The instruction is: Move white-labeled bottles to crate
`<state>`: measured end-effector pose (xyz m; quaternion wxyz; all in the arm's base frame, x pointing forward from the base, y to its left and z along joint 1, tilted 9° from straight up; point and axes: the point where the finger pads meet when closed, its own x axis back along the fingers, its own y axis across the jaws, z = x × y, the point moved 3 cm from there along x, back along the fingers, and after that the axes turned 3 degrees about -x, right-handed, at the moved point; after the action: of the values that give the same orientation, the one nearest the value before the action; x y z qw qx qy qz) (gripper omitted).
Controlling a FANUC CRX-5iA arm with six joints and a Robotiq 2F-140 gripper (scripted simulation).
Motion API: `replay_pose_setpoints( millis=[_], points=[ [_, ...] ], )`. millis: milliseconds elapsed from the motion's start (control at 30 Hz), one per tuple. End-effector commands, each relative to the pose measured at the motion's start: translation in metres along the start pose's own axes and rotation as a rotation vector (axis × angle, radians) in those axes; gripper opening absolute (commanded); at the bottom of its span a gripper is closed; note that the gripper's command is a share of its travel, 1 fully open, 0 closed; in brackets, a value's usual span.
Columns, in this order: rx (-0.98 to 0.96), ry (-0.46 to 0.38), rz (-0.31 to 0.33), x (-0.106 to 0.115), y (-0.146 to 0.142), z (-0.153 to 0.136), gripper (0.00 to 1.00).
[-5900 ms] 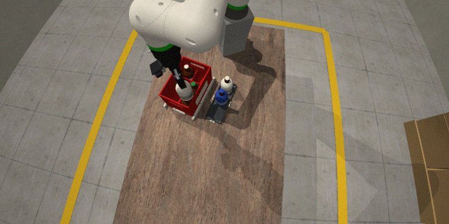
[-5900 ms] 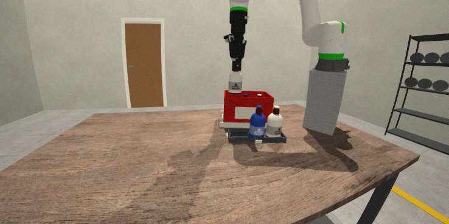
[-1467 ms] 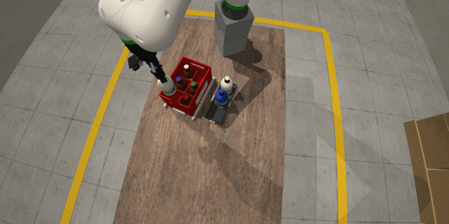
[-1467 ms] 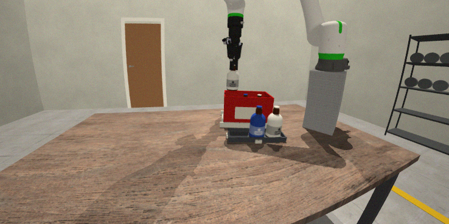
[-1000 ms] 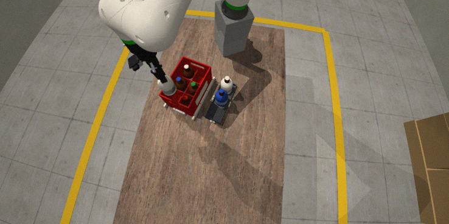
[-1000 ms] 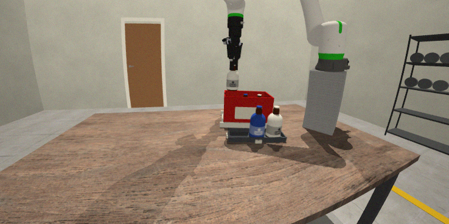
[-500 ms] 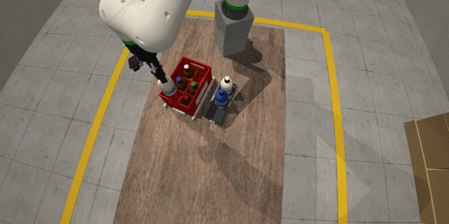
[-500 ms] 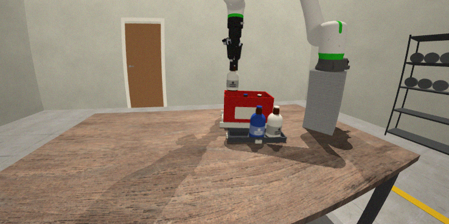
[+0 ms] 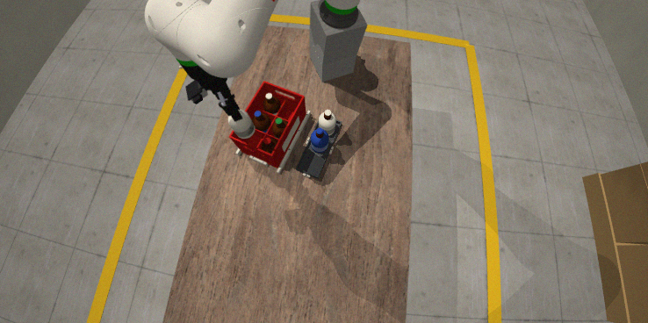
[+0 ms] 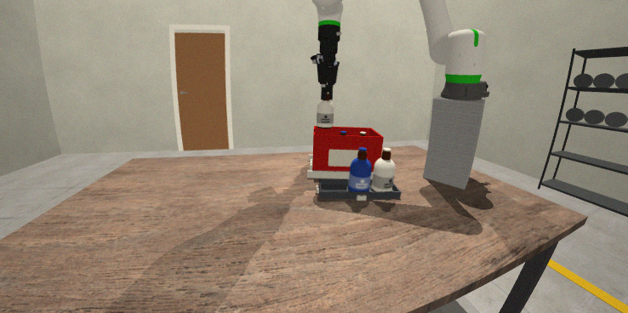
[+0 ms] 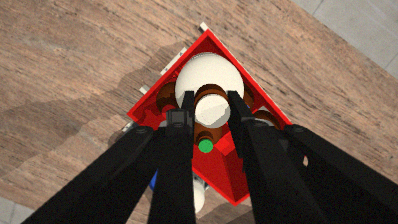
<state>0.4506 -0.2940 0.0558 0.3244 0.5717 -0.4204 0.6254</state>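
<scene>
So the black two-finger gripper (image 9: pixel 234 114) (image 10: pixel 326 94) (image 11: pixel 210 105) is clamped on the neck of a round-shouldered white bottle (image 9: pixel 241 125) (image 10: pixel 324 113) (image 11: pixel 210 75), which hangs upright right below the jaws, over a corner of the boxy red crate (image 9: pixel 284 135) (image 10: pixel 321 153) (image 11: pixel 235 196).
</scene>
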Motion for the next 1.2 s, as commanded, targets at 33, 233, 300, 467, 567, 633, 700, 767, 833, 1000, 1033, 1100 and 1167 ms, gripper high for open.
replay_pose_setpoints(
  millis=[33,233,300,467,567,633,700,767,833,1000,1033,1100,1167],
  points=[
    [0.000,0.002,0.001,-0.001,0.000,0.001,0.10],
    [0.000,0.002,0.001,-0.005,0.000,0.001,0.10],
    [0.000,0.002,0.001,-0.005,0.000,0.001,0.10],
    [0.000,0.002,0.001,-0.008,0.000,0.001,0.10],
    [0.000,0.002,0.001,-0.010,0.000,0.001,0.10],
    [0.000,0.002,0.001,-0.012,0.000,0.001,0.10],
    [0.000,0.002,0.001,-0.014,0.000,0.001,0.10],
    [0.000,0.002,0.001,-0.016,0.000,0.001,0.10],
    [0.000,0.002,0.001,-0.018,0.000,0.001,0.10],
    [0.000,0.002,0.001,-0.020,0.000,0.001,0.10],
    [0.000,0.002,0.001,-0.022,0.000,0.001,0.10],
    [0.000,0.002,0.001,-0.024,0.000,0.001,0.10],
    [0.000,0.002,0.001,-0.026,0.000,0.001,0.10]
  ],
)
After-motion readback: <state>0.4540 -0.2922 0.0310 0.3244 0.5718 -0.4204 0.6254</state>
